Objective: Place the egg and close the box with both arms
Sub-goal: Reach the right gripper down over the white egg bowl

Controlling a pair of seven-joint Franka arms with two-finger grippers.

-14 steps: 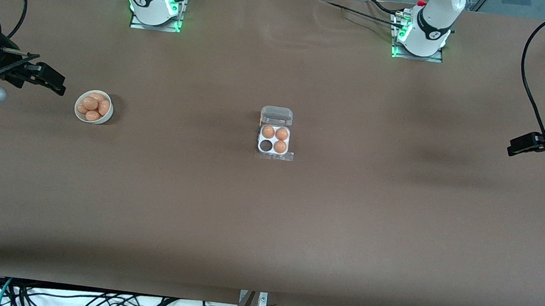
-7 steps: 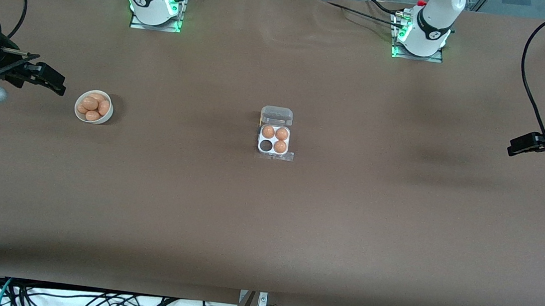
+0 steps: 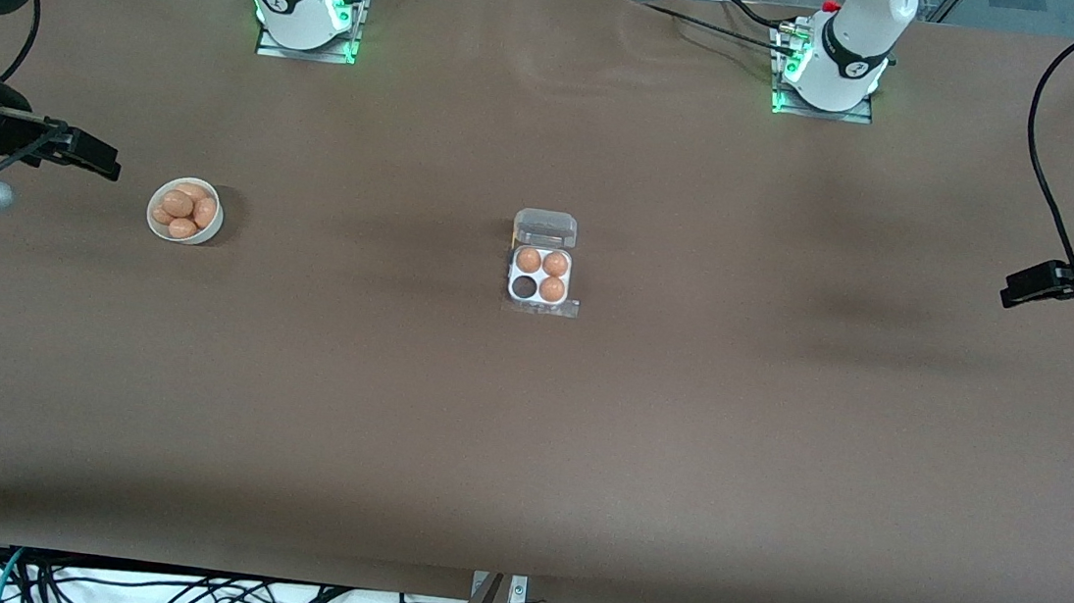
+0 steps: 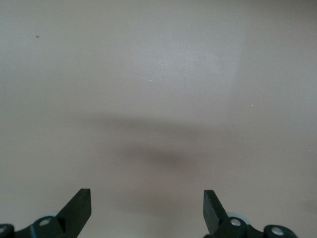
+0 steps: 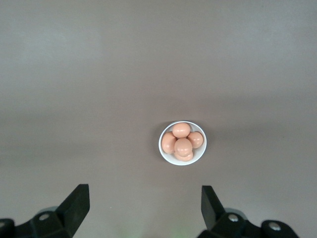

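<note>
Brown table (image 3: 524, 438), box (image 3: 540, 277) mid-table, bowl (image 3: 185, 210) toward right arm's end

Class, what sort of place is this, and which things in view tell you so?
Probably a robotics lab: four arms bolted to a covered table, loose cables along its edge, and a staged test of a carton and a bowl of eggs.

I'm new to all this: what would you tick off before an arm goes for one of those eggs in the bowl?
1. Right gripper open, holding nothing: ok.
2. Left gripper open, waiting at its end of the table: ok.
3. Eggs ready in the bowl: ok.
4. Box lid open: ok.
5. One free cell in the box: ok.
6. Right gripper over the bowl: not ok, it hangs short of it.
</note>
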